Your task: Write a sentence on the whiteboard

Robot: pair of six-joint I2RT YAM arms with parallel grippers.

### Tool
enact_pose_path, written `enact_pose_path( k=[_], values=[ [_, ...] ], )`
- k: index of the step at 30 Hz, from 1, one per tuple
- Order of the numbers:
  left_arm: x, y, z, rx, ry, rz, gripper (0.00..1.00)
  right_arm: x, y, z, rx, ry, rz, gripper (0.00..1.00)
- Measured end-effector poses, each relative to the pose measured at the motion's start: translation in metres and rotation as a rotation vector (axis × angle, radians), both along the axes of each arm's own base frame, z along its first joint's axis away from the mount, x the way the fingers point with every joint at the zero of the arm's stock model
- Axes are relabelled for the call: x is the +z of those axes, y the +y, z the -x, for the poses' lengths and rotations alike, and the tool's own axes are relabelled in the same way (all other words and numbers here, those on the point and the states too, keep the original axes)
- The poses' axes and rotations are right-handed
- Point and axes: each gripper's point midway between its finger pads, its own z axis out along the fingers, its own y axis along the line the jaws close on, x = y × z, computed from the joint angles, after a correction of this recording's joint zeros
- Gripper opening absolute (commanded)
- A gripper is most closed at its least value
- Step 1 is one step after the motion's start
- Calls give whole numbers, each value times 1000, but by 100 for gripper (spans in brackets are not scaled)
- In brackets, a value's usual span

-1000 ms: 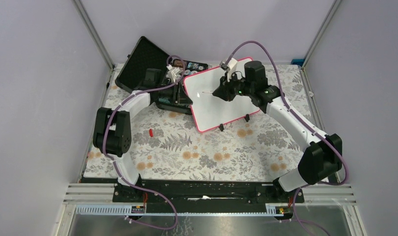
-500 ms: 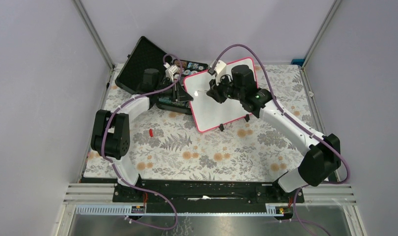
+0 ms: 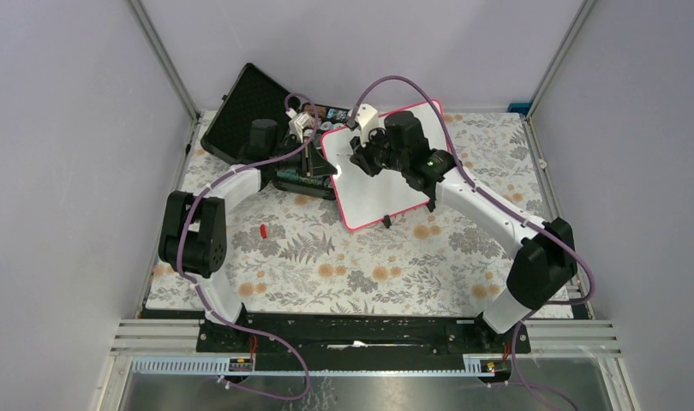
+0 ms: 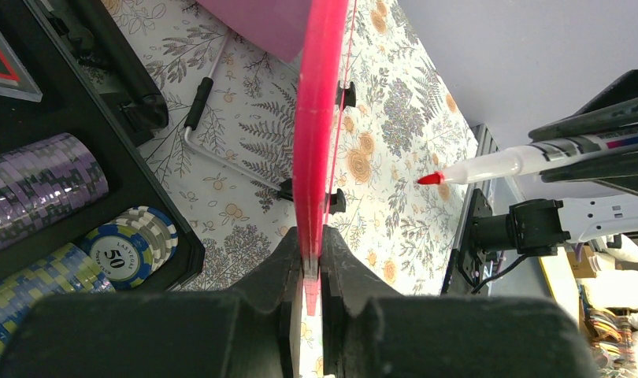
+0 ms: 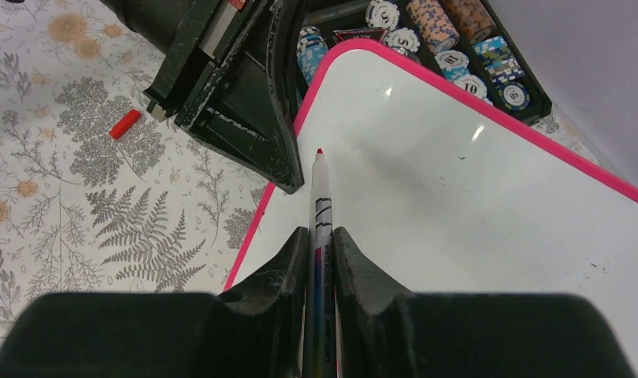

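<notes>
Blk case point(image 3: 249, 107) w/ chips point(image 4: 131, 246); red cap point(image 3: 263, 230)

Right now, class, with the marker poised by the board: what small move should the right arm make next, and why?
Probably lower the marker until its tip meets the whiteboard face. The right gripper pinches the marker, whose red tip is bare and, in the left wrist view, apart from the board. The left gripper clamps the board's rim, and the face looks nearly blank.
</notes>
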Motion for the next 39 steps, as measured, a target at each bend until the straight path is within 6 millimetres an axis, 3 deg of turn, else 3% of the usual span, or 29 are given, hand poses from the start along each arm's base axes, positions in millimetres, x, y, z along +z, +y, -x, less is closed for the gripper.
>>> enact_pose_path(
  k=[12, 25, 39],
  values=[
    [0, -1, 0, -2, -1, 0, 0, 11, 12, -22, -14, -34, 0, 0],
    [0, -1, 0, 0, -1, 0, 0, -8, 13, -33, -28, -31, 48, 0],
    [0, -1, 0, 1, 1, -2, 0, -2, 7, -43, -58, -85, 87, 0]
  ],
)
